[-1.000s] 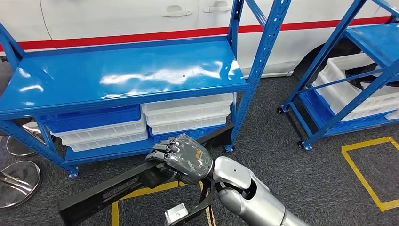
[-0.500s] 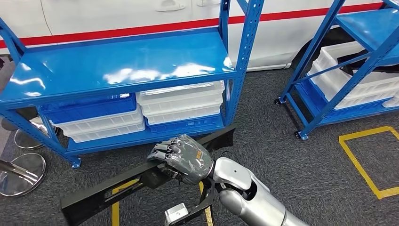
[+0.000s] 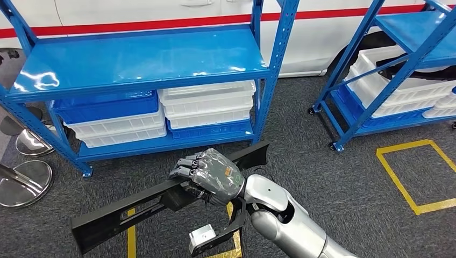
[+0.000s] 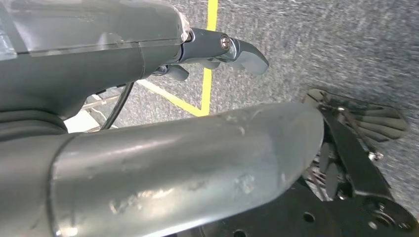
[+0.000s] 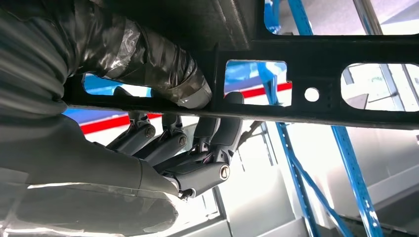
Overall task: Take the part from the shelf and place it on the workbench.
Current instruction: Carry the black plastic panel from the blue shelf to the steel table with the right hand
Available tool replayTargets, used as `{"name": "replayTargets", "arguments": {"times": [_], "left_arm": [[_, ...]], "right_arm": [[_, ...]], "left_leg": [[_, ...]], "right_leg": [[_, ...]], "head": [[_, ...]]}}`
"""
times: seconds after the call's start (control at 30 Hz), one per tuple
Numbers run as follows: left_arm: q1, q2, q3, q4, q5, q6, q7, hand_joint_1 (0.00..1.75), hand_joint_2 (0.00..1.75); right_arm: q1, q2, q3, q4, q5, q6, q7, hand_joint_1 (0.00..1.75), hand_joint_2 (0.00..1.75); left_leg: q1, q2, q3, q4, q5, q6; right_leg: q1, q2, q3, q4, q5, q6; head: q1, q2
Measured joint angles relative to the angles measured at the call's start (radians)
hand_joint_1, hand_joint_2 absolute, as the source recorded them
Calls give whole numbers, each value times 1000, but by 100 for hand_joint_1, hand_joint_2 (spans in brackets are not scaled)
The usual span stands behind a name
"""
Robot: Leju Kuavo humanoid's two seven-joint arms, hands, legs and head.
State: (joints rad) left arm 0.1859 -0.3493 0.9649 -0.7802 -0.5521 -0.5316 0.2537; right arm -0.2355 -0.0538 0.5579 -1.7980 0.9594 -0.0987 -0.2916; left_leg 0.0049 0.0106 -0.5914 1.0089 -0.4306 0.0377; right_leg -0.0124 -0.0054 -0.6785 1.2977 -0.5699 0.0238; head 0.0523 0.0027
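Note:
The part (image 3: 123, 212) is a long black plastic bar with cut-outs, held slanted above the grey carpet in front of the blue shelf (image 3: 140, 59). My right hand (image 3: 209, 177) grips it near its middle from above, fingers curled over the far edge. In the right wrist view the thumb (image 5: 163, 69) presses one side of the part (image 5: 316, 49) and the fingers (image 5: 207, 148) wrap the other side. My left hand (image 4: 148, 54) hangs over the floor, its fingers (image 4: 244, 52) stretched out with nothing in them.
White bins (image 3: 207, 105) and blue bins (image 3: 107, 105) fill the shelf's lower level. A second blue rack (image 3: 408, 32) with white bins stands at the right. Yellow tape squares (image 3: 408, 177) mark the carpet. Round metal stool bases (image 3: 24, 183) lie at the left. A white vehicle (image 3: 134, 11) is behind.
The whole picture has shifted, so the camera moved: the shelf now sits a little farther and more to the left. My right hand still grips the part the same way.

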Motion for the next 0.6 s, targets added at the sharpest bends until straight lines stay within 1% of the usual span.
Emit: {"name": "replayTargets", "arguments": {"times": [0.03, 0.07, 0.1, 0.13, 0.17, 0.2, 0.23, 0.27, 0.3, 0.33, 0.37, 0.4, 0.43, 0.47, 0.5, 0.53, 0.57, 0.6], "left_arm": [[6, -1, -15, -7, 14, 3, 7, 0, 0], [12, -2, -30, -14, 24, 5, 12, 0, 0], [18, -3, -43, -20, 32, 6, 16, 0, 0], [22, -4, -53, -25, 37, 7, 19, 0, 0], [25, -4, -61, -29, 40, 7, 20, 0, 0], [28, -4, -67, -32, 42, 7, 21, 0, 0], [31, -4, -72, -35, 43, 8, 21, 0, 0], [34, -4, -77, -39, 44, 8, 22, 0, 0], [39, -4, -82, -42, 48, 8, 23, 0, 0], [44, -4, -88, -47, 56, 8, 23, 0, 0], [48, -4, -94, -51, 68, 8, 23, 0, 0], [53, -4, -102, -55, 82, 9, 22, 0, 0], [56, -4, -109, -59, 97, 10, 22, 0, 0], [59, -4, -115, -63, 110, 12, 22, 0, 0], [63, -4, -122, -68, 123, 13, 24, 0, 0], [67, -4, -129, -74, 134, 15, 28, 0, 0], [71, -4, -134, -80, 146, 16, 34, 0, 0], [74, -4, -139, -88, 160, 17, 41, 0, 0]], "right_arm": [[-1, 0, 0, 1, 0, 1, 1, 175, 175], [-3, 0, 0, 2, -1, 1, 1, 175, 175], [-5, 1, 1, 2, -1, 1, 1, 175, 175], [-8, 1, 1, 2, -2, 1, 2, 175, 175], [-10, 2, 1, 2, -2, 1, 2, 175, 175], [-12, 2, 1, 2, -2, 1, 2, 175, 175], [-14, 3, 2, 3, -3, 1, 2, 175, 175], [-15, 3, 2, 4, -3, 2, 2, 175, 175], [-16, 3, 2, 5, -3, 2, 2, 175, 175], [-17, 4, 3, 5, -3, 2, 3, 175, 175], [-17, 4, 3, 6, -3, 3, 3, 175, 175], [-18, 5, 4, 6, -3, 3, 4, 175, 175], [-18, 5, 4, 6, -3, 4, 4, 175, 175], [-18, 5, 5, 7, -3, 6, 5, 175, 175], [-19, 5, 6, 8, -3, 9, 6, 175, 175], [-21, 5, 7, 9, -3, 14, 7, 175, 175], [-24, 7, 10, 10, -3, 20, 8, 175, 175], [-29, 11, 13, 11, -3, 29, 10, 175, 175]], "left_leg": [[0, 0, -14, 4, 8, -2], [0, -1, -26, 8, 15, -5], [-1, -1, -35, 12, 22, -9], [-2, -1, -40, 13, 29, -14], [-2, -1, -42, 12, 37, -19], [-2, -1, -44, 9, 46, -25], [-2, -2, -47, 7, 55, -31], [-2, -3, -53, 10, 53, -37], [-1, -4, -63, 25, 34, -42], [-1, -5, -77, 60, -2, -46], [1, -5, -95, 115, -50, -49], [3, -5, -113, 181, -92, -52], [4, -5, -126, 241, -117, -55], [4, -5, -128, 278, -119, -56], [5, -5, -114, 281, -101, -55], [5, -5, -82, 248, -75, -54], [5, -5, -35, 184, -54, -50], [2, -3, 14, 113, -47, -46]], "right_leg": [[0, 0, 38, -38, 31, -2], [0, 0, 89, -102, 49, -7], [3, 1, 143, -180, 50, -12], [5, 1, 183, -243, 42, -17], [9, 2, 206, -284, 32, -21], [12, 2, 213, -303, 29, -24], [11, 1, 207, -306, 37, -29], [9, 0, 199, -308, 46, -34], [6, -2, 191, -311, 54, -41], [3, -4, 180, -313, 64, -48], [3, -5, 170, -312, 72, -53], [4, -6, 159, -311, 79, -56], [5, -6, 149, -309, 87, -56], [6, -7, 138, -306, 93, -56], [7, -8, 128, -302, 99, -55], [7, -8, 118, -297, 103, -53], [7, -8, 111, -292, 106, -51], [9, -8, 104, -287, 109, -48]], "head": [[0, 0], [0, 0], [0, 0], [0, 0], [0, 0], [0, 0], [0, 0], [0, 0], [0, 0], [0, 0], [0, 0], [0, 0], [0, 0], [0, 0], [0, 0], [0, 0], [0, 0], [0, 0]]}}
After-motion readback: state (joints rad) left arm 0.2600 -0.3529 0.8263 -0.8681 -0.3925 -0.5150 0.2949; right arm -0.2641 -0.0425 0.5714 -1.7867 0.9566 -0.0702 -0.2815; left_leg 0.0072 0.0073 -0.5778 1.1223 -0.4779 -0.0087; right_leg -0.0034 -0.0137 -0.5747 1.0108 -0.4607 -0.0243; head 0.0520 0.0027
